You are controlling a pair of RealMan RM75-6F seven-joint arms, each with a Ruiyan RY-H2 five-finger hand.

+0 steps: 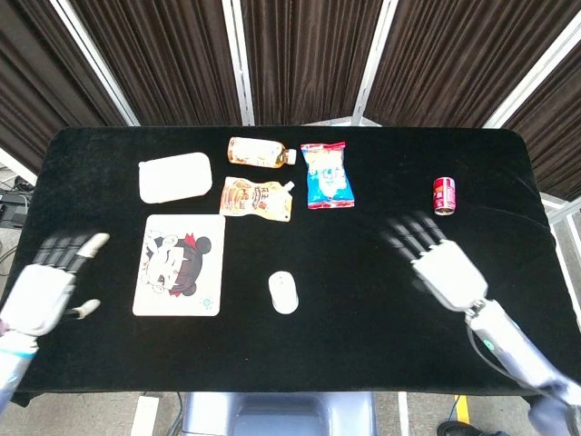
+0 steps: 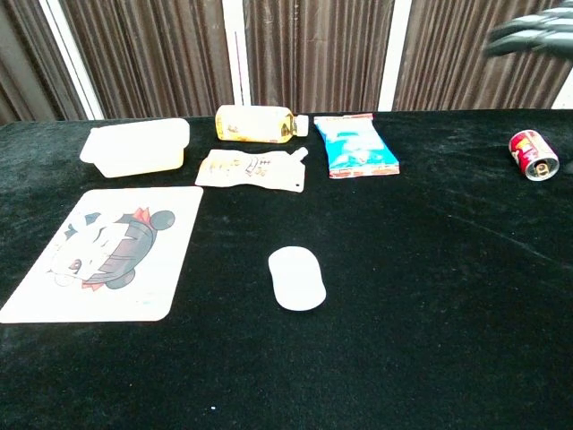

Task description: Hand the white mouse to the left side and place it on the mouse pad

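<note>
The white mouse (image 1: 283,292) (image 2: 296,278) lies alone on the black cloth, a short way right of the cartoon mouse pad (image 1: 180,264) (image 2: 103,252). My right hand (image 1: 436,257) is raised and open, fingers spread, well to the right of the mouse; only its blurred fingertips (image 2: 530,31) show at the top right of the chest view. My left hand (image 1: 47,281) is open with fingers spread, up at the table's left edge, left of the pad. Neither hand holds anything.
Along the back lie a white lidded box (image 1: 175,176), a yellow bottle (image 1: 260,152), an orange pouch (image 1: 257,197) and a blue snack bag (image 1: 327,175). A red can (image 1: 444,195) lies at the right. The black table (image 1: 363,272) runs on well in front of the mouse.
</note>
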